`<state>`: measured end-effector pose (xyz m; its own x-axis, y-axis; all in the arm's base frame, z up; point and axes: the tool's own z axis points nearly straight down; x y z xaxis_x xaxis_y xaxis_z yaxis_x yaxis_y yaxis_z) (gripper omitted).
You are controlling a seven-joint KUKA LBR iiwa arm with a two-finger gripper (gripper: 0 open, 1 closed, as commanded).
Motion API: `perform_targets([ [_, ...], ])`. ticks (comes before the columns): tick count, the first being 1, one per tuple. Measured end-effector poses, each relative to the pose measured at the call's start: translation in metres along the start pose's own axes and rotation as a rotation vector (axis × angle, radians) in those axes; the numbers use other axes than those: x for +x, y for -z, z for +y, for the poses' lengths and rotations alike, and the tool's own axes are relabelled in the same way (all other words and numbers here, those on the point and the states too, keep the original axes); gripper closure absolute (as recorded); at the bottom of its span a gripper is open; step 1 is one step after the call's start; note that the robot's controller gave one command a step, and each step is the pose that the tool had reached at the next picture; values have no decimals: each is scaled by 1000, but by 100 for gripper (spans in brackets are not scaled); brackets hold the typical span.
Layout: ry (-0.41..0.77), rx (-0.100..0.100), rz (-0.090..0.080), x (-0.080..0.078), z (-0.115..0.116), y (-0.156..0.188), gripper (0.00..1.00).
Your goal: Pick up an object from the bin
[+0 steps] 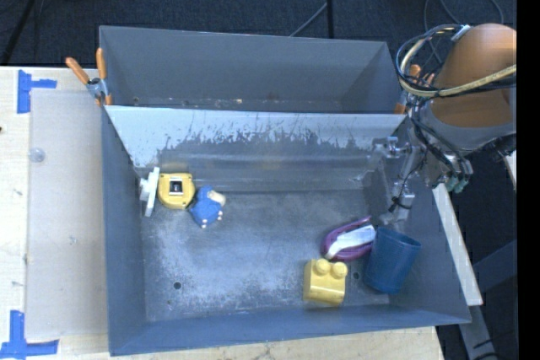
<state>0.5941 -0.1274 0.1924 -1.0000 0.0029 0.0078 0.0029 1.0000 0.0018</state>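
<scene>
Five small things lie on the floor of the grey bin (253, 139), in two groups well apart; at the left, near the foot of the sloping wall, a yellow square case with a dark window (175, 190) rests against a white disc-like piece (150, 191); just beside it to the right sits a small blue toy with yellow and white bits (205, 208); far over at the lower right stands a yellow studded brick (326, 281); above it lies a purple and white oblong thing (350, 239), its right end touching a blue cup (391, 261) tipped against the right wall; the gripper (399, 211) hangs just above that cup's upper edge, and whether it is open or closed I cannot tell.
</scene>
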Motion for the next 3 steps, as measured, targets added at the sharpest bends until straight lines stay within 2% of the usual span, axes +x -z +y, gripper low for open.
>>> perform_targets([
  [1, 2, 1, -7, -1, 0, 5, 0],
  [2, 66, 2, -9, 12, 23, -31, 0],
  [3, 112, -1, -9, 30, 21, -83, 0],
])
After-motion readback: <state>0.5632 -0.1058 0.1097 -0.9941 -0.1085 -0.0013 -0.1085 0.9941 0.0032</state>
